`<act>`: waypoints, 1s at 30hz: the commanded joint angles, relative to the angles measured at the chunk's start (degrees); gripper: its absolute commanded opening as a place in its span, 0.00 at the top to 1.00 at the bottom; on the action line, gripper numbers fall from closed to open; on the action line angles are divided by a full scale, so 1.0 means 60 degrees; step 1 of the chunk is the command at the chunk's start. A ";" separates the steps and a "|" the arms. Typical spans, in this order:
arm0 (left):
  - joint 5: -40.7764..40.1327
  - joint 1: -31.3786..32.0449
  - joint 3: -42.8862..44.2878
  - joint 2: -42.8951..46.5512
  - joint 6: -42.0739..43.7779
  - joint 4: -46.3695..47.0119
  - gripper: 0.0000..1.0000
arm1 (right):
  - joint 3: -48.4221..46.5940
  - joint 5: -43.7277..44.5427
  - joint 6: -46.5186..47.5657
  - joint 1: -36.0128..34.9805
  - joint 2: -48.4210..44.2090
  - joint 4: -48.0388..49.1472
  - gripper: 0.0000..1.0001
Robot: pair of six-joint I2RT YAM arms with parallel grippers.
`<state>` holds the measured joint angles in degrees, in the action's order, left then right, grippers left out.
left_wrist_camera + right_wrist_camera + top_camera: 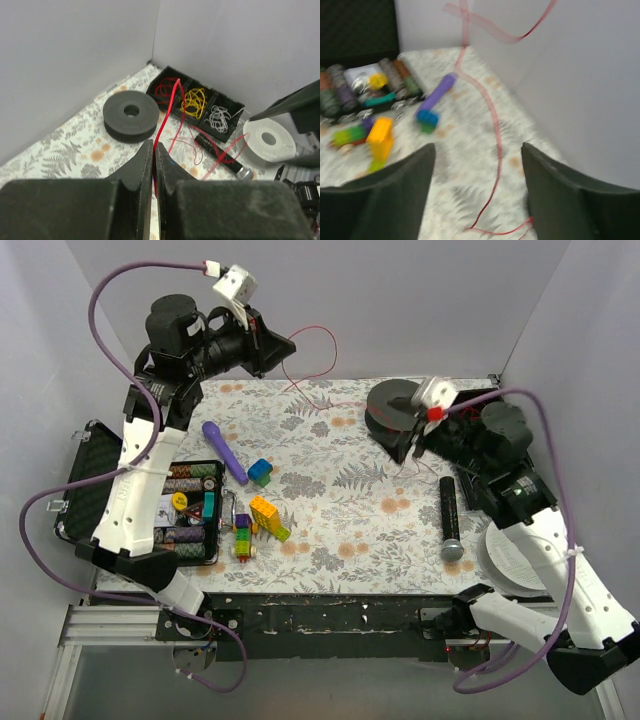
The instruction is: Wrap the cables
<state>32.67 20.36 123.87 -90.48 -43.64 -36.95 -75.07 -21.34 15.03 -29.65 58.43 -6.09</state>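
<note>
The thin red wire [335,352] loops in the air at the back wall and runs down across the floral mat. My left gripper [288,348] is raised high at the back left and is shut on this red wire [161,131], which passes between its closed jaws [153,150]. The wire leads toward a black compartment box [200,104] that holds red, yellow and white wire bundles. My right gripper [411,446] is open and empty beside a dark spool [392,403]. In the right wrist view the red wire [495,131] hangs in the air in front of my open fingers [477,165].
A black spool [131,116], a white spool [270,140] and a black cylinder [449,512] lie on the right side. A purple stick [225,450], toy blocks [262,515] and an open case of chips [190,502] are on the left.
</note>
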 commanded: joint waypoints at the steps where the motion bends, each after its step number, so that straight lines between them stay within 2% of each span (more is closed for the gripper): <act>1: 0.0326 -0.0009 -0.1058 0.0416 0.0475 0.0035 1.00 | 0.2341 -0.3102 0.0367 -0.0010 -0.0407 -0.2149 0.15; 4: 0.0897 -0.0010 -0.1776 0.0445 0.0900 0.0006 1.00 | 0.2740 -0.3591 0.0337 -0.0010 -0.0978 -0.1829 0.09; 6: 0.1277 0.0005 -0.2332 0.0504 0.1032 0.0049 1.00 | 0.2610 -0.3082 0.0032 0.0005 -0.1096 -0.1113 0.07; 11: 0.2084 0.0034 -0.3534 0.0870 0.1208 0.0152 1.00 | 0.1776 -0.1966 -0.1401 0.0063 0.0028 0.0674 0.08; 15: 0.2231 0.0049 -0.4019 0.1207 0.1208 0.0152 1.00 | 0.1818 -0.2244 -0.3598 0.0239 0.1361 0.3090 0.18; 18: 0.2392 0.0049 -0.4180 0.1383 0.1194 0.0094 1.00 | 0.1993 -0.1791 -0.4319 0.0283 0.1949 0.4292 0.20; 23: 0.2671 0.0049 -0.4327 0.1427 0.1091 0.0079 1.00 | 0.2389 -0.1921 -0.4905 0.0283 0.2579 0.6007 0.23; 27: 0.2832 0.0049 -0.4400 0.1441 0.1062 0.0064 1.00 | 0.2404 -0.1906 -0.5389 0.0415 0.3062 0.6885 0.34; 30: 0.2847 0.0049 -0.4517 0.1515 0.1106 0.0050 1.00 | 0.2389 -0.2520 -0.5873 0.0561 0.3370 0.7561 0.49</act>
<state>48.12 20.47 98.04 -83.46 -37.30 -36.77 -60.25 -33.50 -14.92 -27.44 77.47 27.53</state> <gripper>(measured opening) 0.016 0.594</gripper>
